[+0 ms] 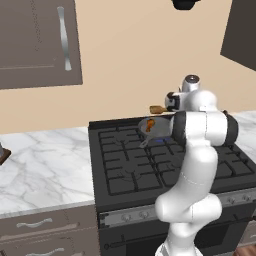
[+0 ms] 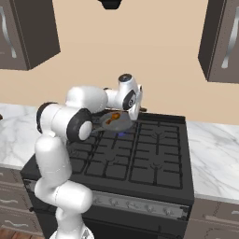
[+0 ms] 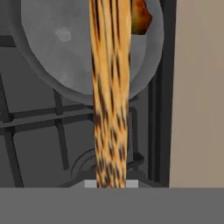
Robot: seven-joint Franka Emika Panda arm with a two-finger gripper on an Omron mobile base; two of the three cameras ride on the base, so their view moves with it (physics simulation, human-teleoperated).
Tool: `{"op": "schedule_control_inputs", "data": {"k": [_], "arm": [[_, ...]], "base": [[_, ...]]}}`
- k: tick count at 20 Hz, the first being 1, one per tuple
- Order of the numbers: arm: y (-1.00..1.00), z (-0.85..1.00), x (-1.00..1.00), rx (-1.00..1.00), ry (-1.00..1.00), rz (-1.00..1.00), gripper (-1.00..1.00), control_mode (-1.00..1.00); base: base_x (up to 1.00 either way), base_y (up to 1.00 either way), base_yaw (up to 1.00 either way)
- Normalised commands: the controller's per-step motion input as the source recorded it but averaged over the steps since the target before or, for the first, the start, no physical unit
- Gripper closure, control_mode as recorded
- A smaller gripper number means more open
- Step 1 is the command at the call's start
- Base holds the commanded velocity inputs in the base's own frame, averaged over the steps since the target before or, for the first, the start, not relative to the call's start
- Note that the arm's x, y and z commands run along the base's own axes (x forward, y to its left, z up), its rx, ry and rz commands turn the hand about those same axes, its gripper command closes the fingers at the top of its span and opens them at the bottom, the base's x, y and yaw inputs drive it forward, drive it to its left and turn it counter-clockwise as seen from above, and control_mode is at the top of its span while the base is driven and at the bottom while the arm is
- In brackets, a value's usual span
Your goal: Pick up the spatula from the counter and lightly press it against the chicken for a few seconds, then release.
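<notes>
Step in hand: we judge the pick-up done and the press on the chicken about to begin.
Doing it well: we would lower the blade slowly, flat side down, and shift it a little toward the wall. That way it meets the top of the meat rather than the bare pan beside it. Light contact is enough: a hard push could skid the piece or tip the pan.
Tabletop: the marble tabletop (image 1: 45, 170) lies left of the stove (image 1: 125, 170), well apart from the work.
Pan: a round grey pan (image 3: 57, 43) sits on the grates at the back of the stove, close to the rear wall.
Spatula: the spatula (image 3: 110, 87) is a long flat wooden strip, tan with dark flecks and streaks. In the hand view it runs straight up from the bottom edge and across the pan. In the left base view its pale end pokes out to the left of the hand, above the pan's far rim.
Chicken: the chicken (image 3: 140, 15) is a small orange-brown piece inside the pan. It lies just right of the spatula in the hand view, its edge tucked behind the wood — whether the two touch we cannot tell.
Hand: the hand (image 1: 169, 106) is clenched on the spatula's handle end and hovers over the back of the stove.
</notes>
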Motion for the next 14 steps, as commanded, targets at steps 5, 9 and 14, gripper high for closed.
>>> {"op": "schedule_control_inputs", "data": {"k": [5,9,14], "arm": [[0.0,0.51,-0.8,0.08,-0.27,0.09,1.0,-1.0],[0.0,0.44,-0.69,0.25,-0.19,0.0,1.0,-1.0],[-0.11,0.58,-0.77,0.28,-0.03,0.0,1.0,-1.0]], "base": [[0.0,0.0,0.0],[0.0,0.0,0.0],[0.0,0.0,0.0]]}}
